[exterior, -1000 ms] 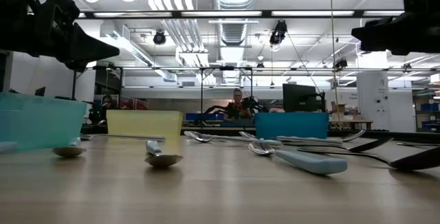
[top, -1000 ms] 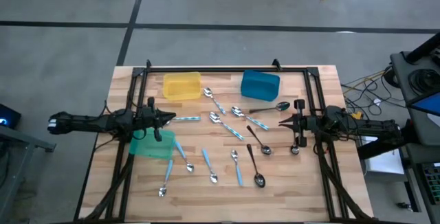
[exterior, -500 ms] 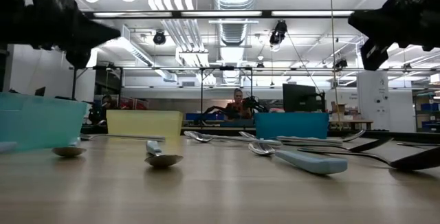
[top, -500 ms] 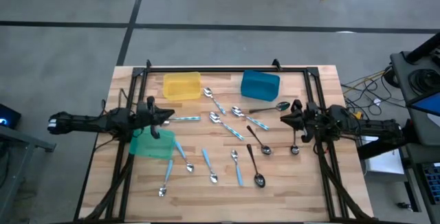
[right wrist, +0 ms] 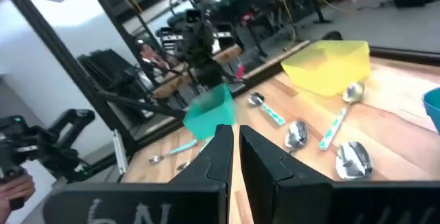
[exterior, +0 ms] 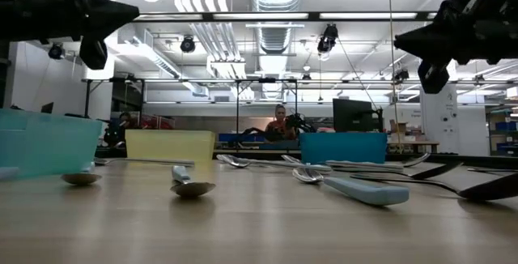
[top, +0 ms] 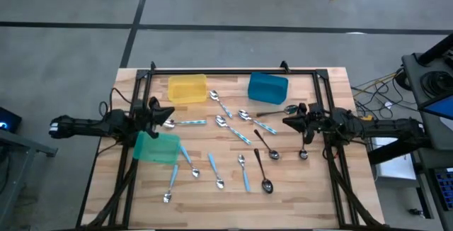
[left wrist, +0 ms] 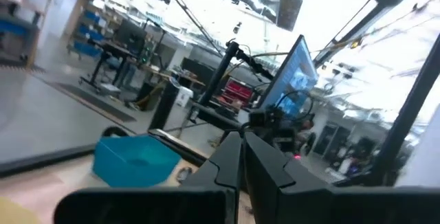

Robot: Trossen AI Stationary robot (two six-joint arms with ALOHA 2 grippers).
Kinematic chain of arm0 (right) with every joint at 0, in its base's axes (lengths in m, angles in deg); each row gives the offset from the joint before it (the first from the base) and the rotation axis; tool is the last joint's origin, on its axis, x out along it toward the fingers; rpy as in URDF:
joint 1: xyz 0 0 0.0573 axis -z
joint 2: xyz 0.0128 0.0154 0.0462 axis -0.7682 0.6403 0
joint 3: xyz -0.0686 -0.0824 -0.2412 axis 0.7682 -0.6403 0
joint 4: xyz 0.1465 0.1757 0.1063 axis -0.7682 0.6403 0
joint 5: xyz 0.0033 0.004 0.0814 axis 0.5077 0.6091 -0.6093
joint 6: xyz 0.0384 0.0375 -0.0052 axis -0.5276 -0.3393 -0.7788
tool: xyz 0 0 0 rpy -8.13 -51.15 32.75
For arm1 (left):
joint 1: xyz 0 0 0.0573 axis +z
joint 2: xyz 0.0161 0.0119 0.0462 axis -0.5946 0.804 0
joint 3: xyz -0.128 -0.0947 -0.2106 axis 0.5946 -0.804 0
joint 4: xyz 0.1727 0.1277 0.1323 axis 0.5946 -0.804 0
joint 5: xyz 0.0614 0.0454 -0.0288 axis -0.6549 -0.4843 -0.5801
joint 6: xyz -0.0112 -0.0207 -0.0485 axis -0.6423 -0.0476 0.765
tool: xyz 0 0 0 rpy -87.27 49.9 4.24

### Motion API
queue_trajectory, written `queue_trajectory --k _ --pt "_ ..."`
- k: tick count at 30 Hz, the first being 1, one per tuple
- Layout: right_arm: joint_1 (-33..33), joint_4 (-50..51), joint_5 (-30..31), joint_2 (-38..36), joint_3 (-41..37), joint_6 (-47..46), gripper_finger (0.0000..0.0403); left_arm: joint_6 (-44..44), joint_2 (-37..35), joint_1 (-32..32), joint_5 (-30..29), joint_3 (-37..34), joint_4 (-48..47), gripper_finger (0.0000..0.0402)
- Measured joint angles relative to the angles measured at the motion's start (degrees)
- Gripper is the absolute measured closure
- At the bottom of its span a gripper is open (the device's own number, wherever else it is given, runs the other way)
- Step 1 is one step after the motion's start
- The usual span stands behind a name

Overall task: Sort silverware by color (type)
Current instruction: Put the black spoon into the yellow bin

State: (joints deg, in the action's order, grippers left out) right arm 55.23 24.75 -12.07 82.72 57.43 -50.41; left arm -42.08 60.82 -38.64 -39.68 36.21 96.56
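The silverware lies scattered flat on the wooden table (top: 333,188) between my two arms. It includes silver spoons (top: 221,104), light-blue-handled pieces (top: 244,179) and dark spoons (top: 262,173). My left gripper (top: 170,113) hovers shut above the table's left side, beside the green bin (top: 157,148), with nothing in it. My right gripper (top: 286,122) hovers shut above the right side, near a dark spoon (top: 277,110), also with nothing in it. The low view shows both grippers, left (exterior: 133,10) and right (exterior: 401,44), well above the tabletop. In the wrist views the left fingers (left wrist: 230,157) and right fingers (right wrist: 221,145) stand together.
A yellow bin (top: 187,89) and a blue bin (top: 267,87) stand at the far edge, the green bin at the near left. A black frame (top: 233,70) runs along the far edge and both sides. A person (exterior: 279,123) is far behind the table.
Both grippers have rolled about their own long axes. My left gripper has also tipped its fingers upward and risen a little. My right gripper has edged slightly toward the table's middle. Both have stayed shut, and no silverware has moved.
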Motion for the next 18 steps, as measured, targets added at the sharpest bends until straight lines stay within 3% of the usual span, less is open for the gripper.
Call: queue_trajectory --k 6,12,18 --pt "0.0 1.02 -0.03 6.6 5.53 -0.01 0.0385 -7.64 0.5 0.0 -3.04 0.0 6.08 0.04" --pt "0.0 6.24 -0.04 14.04 13.89 -0.02 0.0385 -14.69 2.7 -0.03 3.81 0.0 18.23 0.04" --pt "0.0 16.72 -0.09 21.2 24.04 -2.83 0.0385 -15.53 4.85 -0.02 4.12 0.0 23.95 0.04"
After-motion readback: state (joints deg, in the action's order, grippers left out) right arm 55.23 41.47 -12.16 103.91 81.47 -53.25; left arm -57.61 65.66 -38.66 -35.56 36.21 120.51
